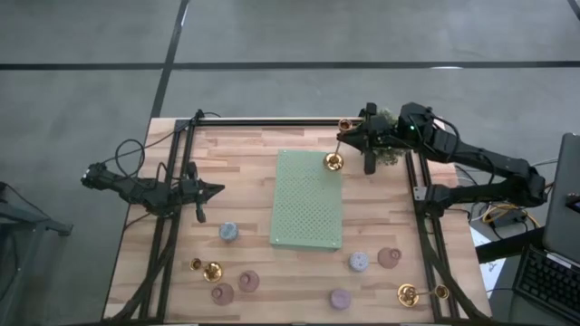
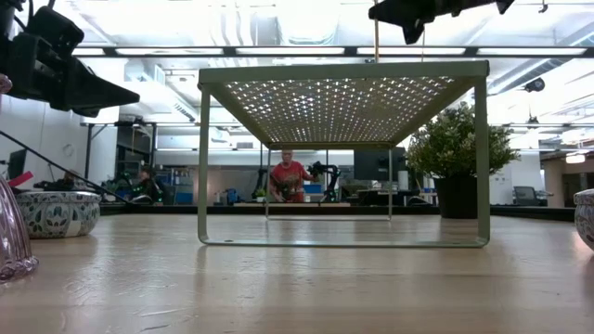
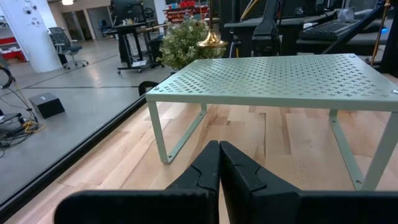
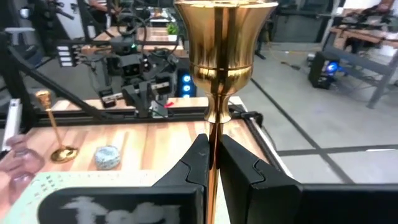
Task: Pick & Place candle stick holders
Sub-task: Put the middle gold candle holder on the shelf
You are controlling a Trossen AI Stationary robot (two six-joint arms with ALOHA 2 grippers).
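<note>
one tall gold holder (image 4: 219,74) gripped by right gripper (image 4: 211,155), no legible writing.

Three gold candle holders (image 1: 334,161), six small round pastel cups (image 1: 229,232), one green rack (image 1: 308,204), one plant (image 1: 388,154).

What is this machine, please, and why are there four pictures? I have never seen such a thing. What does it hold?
It is a robot with two dark arms at a wooden table. One camera looks down from above, one sits at table height, and one rides on each wrist. The right gripper has its fingers closed on the thin stem of a tall gold candle holder, above the far corner of a pale green perforated stand. The left gripper waits shut and empty beside the stand. Small pastel cups and other gold holders lie on the table's near part.
</note>
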